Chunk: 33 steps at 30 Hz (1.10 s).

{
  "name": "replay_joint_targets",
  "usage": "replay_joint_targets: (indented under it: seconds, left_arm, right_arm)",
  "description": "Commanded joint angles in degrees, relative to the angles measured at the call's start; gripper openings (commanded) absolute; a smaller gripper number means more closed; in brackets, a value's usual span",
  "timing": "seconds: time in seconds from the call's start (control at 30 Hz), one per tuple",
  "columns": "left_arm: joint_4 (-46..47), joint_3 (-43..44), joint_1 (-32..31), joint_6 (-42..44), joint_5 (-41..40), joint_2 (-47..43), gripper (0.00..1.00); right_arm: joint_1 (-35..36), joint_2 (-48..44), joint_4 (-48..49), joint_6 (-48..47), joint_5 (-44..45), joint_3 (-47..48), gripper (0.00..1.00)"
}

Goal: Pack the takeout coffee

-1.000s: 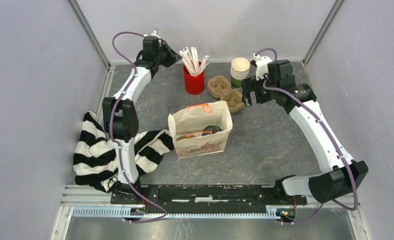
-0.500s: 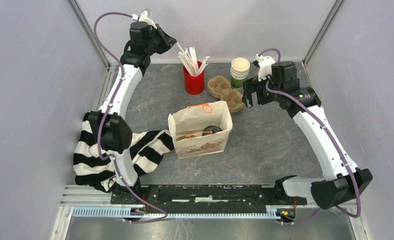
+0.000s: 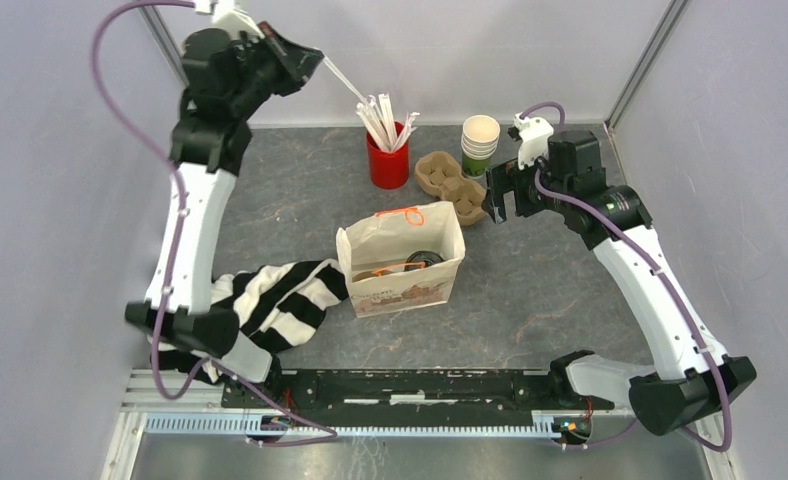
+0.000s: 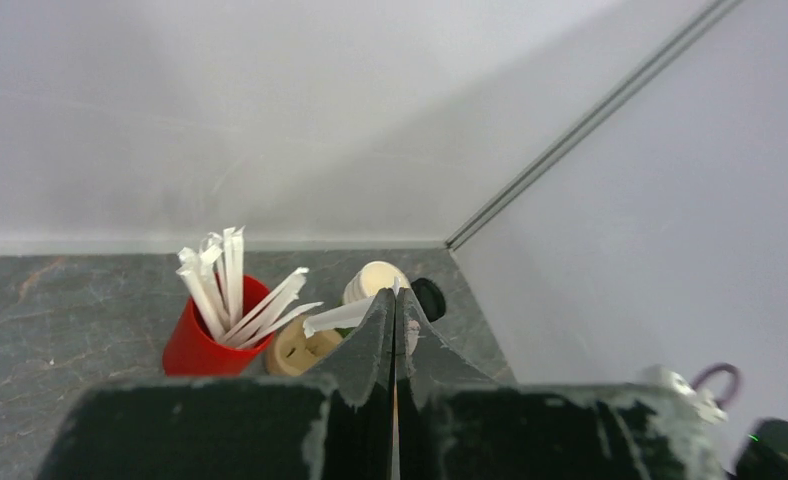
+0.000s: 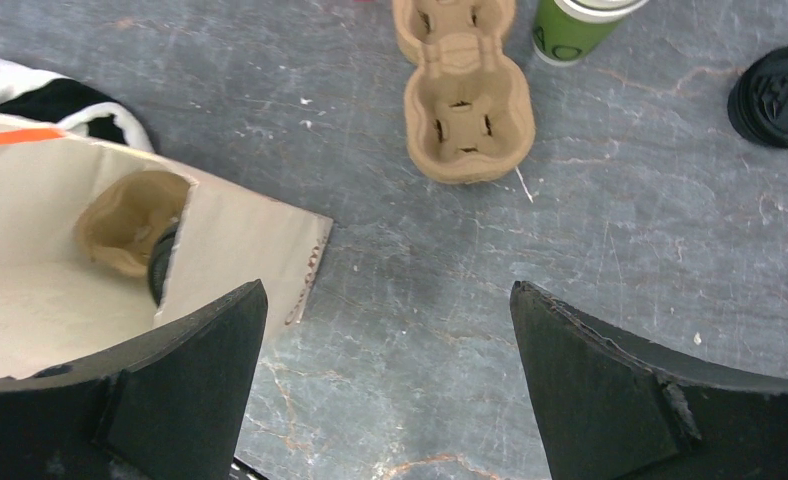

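Observation:
The takeout coffee [image 3: 425, 260] stands inside the open paper bag [image 3: 400, 285]; only its black lid shows, beside a cardboard holder [image 5: 120, 225]. My left gripper [image 3: 315, 57] is raised high near the back-left corner, shut on a white paper-wrapped straw [image 3: 342, 80] that slants down toward the red cup of straws [image 3: 388, 165]. In the left wrist view the straw [image 4: 338, 317] sticks out left of the closed gripper [image 4: 395, 300]. My right gripper [image 3: 497, 200] hovers open beside the bag's right end, with nothing between its fingers [image 5: 210, 330].
An empty cardboard cup carrier [image 3: 452, 185] lies behind the bag, next to a stack of lidless green cups [image 3: 480, 140]. A stack of black lids [image 5: 775, 95] lies on the table. A black-and-white striped cloth [image 3: 270, 300] is draped left of the bag.
My left arm has lifted up and to the left, drawing one straw out of the red cup. The right gripper has shifted slightly and stays open.

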Motion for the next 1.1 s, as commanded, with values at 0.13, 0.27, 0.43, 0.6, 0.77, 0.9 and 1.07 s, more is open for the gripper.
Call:
replay_joint_targets:
  seconds: [0.13, 0.27, 0.43, 0.6, 0.77, 0.9, 1.07]
  left_arm:
    - [-13.27, 2.34, -0.29, 1.46, 10.13, -16.64, 0.02]
    - [-18.37, 2.42, -0.32, 2.04, 12.98, -21.25, 0.02]
    - [-23.66, 1.54, -0.32, 2.97, 15.59, -24.37, 0.02]
    - [-30.05, -1.16, -0.25, 6.09, 16.37, -25.21, 0.02]
    - [-31.0, -4.82, -0.25, 8.04, 13.59, -26.5, 0.02]
    - [-28.25, -10.87, -0.25, 8.09, 15.94, -27.02, 0.02]
    - [-27.7, -15.77, -0.27, 11.11, 15.08, -26.44, 0.02]
  right_arm:
    - [1.95, -8.57, -0.51, 2.47, -2.28, -4.12, 0.98]
    - [2.24, -11.91, -0.3, 3.14, -2.93, -7.1, 0.98]
    - [2.16, -14.87, -1.37, 2.94, -1.1, -7.81, 0.98]
    - [2.19, -17.04, -2.57, 2.93, -0.5, -8.54, 0.98]
    - [2.14, -18.78, -2.75, 4.05, -0.63, -9.94, 0.98]
    - [2.2, -19.61, -2.6, 4.93, -0.51, -10.97, 0.98]
    - [2.25, -20.4, -2.45, 5.7, 0.34, -11.99, 0.98]
